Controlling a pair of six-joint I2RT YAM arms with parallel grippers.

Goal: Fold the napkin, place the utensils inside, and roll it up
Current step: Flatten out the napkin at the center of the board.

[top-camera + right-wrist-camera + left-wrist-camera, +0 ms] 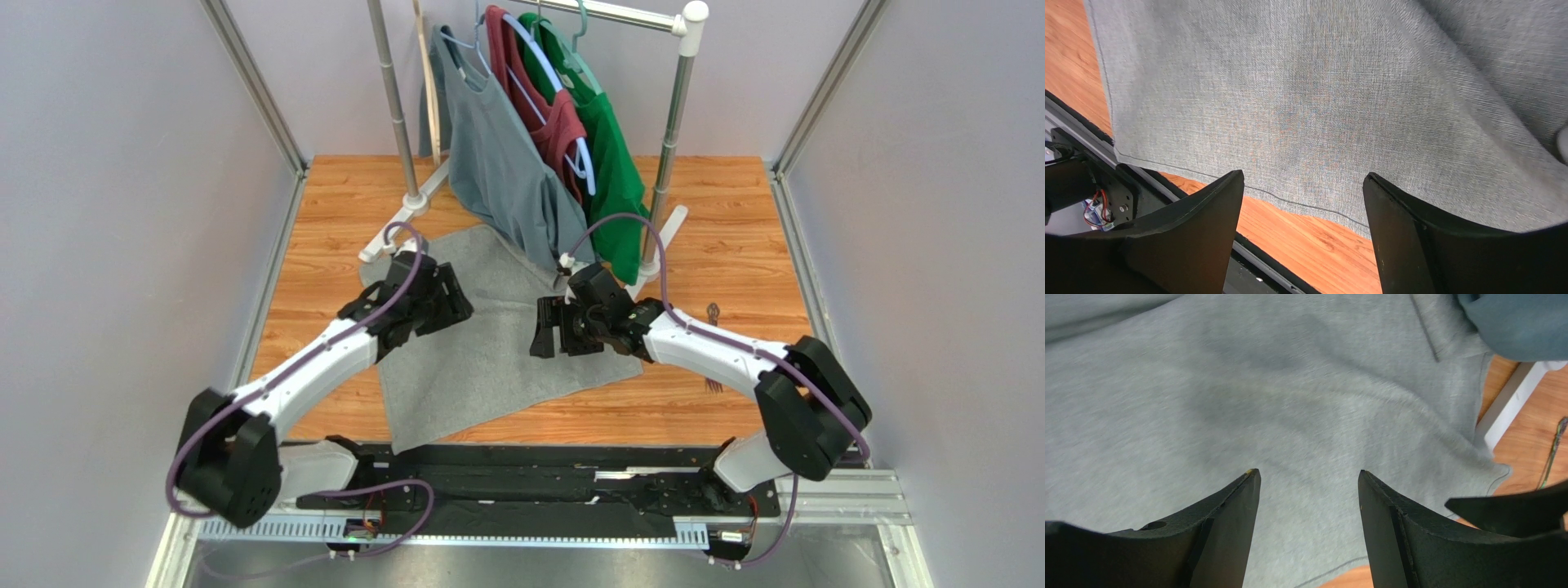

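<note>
Napkin (491,355) lies spread, far corner hidden behind grey shirt (497,159).

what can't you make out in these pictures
Fork: on the wood right of the napkin, top view, partly hidden by the right arm.
Napkin's far corner: top view, under the hanging grey shirt.
Parts of the napkin: top view, covered by the left gripper and right gripper.
Wrist views: napkin cut off by frame edges.

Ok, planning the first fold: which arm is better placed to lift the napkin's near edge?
Right, probably. The right pincer is open and faces the near hem of the napkin; the left pincer hangs farther back, near the grey shirt.
</note>
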